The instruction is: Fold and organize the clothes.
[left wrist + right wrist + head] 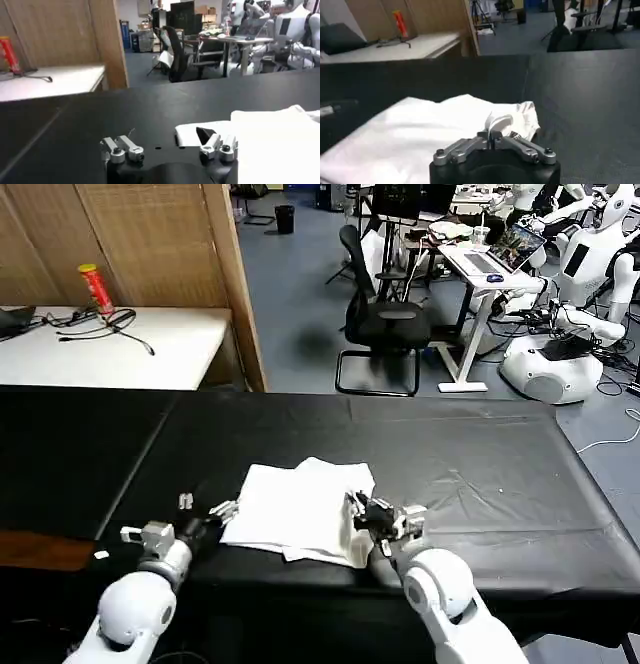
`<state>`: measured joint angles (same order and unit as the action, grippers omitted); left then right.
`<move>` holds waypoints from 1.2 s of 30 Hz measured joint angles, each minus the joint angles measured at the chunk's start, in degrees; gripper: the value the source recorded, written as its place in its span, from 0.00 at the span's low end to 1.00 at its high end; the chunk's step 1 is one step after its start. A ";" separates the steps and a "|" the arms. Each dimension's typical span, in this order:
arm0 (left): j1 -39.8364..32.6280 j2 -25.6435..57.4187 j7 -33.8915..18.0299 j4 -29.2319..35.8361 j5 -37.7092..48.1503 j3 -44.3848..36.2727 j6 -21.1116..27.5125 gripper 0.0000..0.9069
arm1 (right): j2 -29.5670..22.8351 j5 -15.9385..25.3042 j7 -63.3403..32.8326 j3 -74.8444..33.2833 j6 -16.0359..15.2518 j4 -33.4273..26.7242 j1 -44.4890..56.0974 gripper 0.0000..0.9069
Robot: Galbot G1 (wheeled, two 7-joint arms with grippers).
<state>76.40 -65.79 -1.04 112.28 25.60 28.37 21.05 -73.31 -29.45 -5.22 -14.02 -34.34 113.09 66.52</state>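
Head view: the folded T-shirt lies on the black table near its 6 o'clock edge, the right gripper pinching cloth at the shirt's 3 o'clock side and the left gripper spread open at its 9 o'clock edge, suggesting a fold under way that next needs the pinched edge carried across.

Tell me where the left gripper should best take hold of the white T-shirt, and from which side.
Probably the folded T-shirt's left edge, approached low from the robot's left. That edge lies flat on the black table, directly ahead of the open left gripper. The right gripper is already shut on a bunched fold at the opposite edge.
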 joint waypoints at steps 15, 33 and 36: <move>-2.91 -3.69 3.43 -7.43 18.99 1.11 1.07 0.97 | 2.47 -3.53 -0.60 -6.66 0.72 12.51 7.10 0.97; -2.51 -4.29 4.15 -9.99 26.04 1.07 2.79 0.00 | 1.76 -3.21 -1.03 -7.85 1.35 15.35 7.97 0.97; -2.65 -4.38 3.54 -9.42 25.62 1.07 2.81 0.00 | 1.50 -3.16 -1.14 -7.85 1.50 15.23 7.94 0.97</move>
<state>73.75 -70.17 2.50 102.86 51.22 29.44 23.86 -71.80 -32.61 -6.36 -21.88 -32.84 128.32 74.46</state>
